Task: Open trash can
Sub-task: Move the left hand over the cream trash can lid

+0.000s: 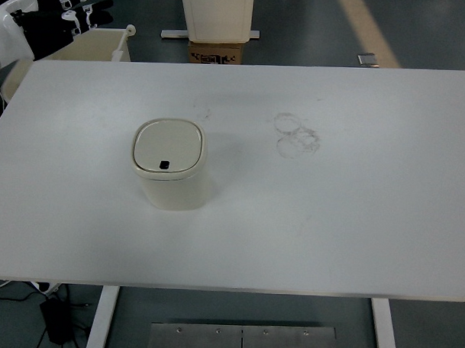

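A small cream trash can (172, 166) stands upright on the white table (330, 215), left of centre. Its rounded square lid (168, 146) lies flat and closed, with a small dark button (164, 165) at its near edge. My left hand shows at the top left of the top view.
Faint ring marks (296, 134) stain the table right of the can. Beyond the far edge stand a cardboard box (216, 53) under a cream cabinet (217, 15) and a cream bin (96, 45), with my black-and-white left hand at the top left. Cables (29, 300) lie on the floor.
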Motion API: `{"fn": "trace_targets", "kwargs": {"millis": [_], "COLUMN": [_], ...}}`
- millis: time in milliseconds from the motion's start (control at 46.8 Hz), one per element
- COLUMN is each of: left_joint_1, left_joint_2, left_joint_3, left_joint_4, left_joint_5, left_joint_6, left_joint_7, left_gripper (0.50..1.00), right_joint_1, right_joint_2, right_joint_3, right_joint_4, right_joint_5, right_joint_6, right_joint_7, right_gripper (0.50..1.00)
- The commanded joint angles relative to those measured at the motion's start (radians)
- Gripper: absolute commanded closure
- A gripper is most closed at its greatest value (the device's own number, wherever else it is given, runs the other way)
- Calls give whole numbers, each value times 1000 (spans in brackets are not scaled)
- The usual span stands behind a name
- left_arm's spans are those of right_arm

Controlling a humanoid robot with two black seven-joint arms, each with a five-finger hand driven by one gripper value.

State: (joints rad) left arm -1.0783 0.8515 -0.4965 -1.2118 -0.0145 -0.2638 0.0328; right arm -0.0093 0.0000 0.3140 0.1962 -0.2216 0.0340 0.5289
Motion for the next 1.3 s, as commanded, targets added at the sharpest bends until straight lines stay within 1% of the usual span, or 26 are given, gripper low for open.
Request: {"fn": "trace_targets", "kwargs": {"millis": [0, 128, 299, 406, 492, 513, 663, 877, 1027, 1283], "left_joint_1": [-69, -172, -259, -278, -279, -279, -269, -262, -198, -164], "left_joint_2": [21, 44, 63, 66, 87, 92, 110, 112, 95, 75], "left_joint_3": [65, 168, 251, 266, 268, 268, 271, 332, 334, 334], "left_joint_4": [-37, -80, -137, -173, -195, -199, -212, -210, -204, -204], "left_joint_5": [25, 47, 119, 208, 272, 284, 353, 383, 383, 407], "left_joint_6": [-24, -81, -189, -255, -337, -347, -347, -347, -347, -347], "left_joint_7": [3, 3, 4, 24, 45, 45, 45, 45, 45, 45], "left_gripper": [500, 500, 500, 500, 500, 500, 500, 500, 500, 500], "right_joint_1": [0, 0, -1, 0, 0, 0, 0, 0, 0, 0], "right_joint_2": [0, 0, 0, 0, 0, 0, 0, 0, 0, 0], "right_joint_3": [0, -1, -1, 0, 0, 0, 0, 0, 0, 0], "right_joint_4": [2, 2, 2, 2, 2, 2, 2, 2, 2, 2], "right_joint_5": [1, 1, 1, -1, -1, -1, -1, -1, -1, -1], "right_joint_6": [1, 1, 1, 1, 1, 1, 1, 1, 1, 1], "right_joint_7": [0, 0, 0, 0, 0, -1, 0, 0, -1, -1], "right_gripper": [509, 509, 509, 509, 509, 509, 509, 509, 509, 509]}}
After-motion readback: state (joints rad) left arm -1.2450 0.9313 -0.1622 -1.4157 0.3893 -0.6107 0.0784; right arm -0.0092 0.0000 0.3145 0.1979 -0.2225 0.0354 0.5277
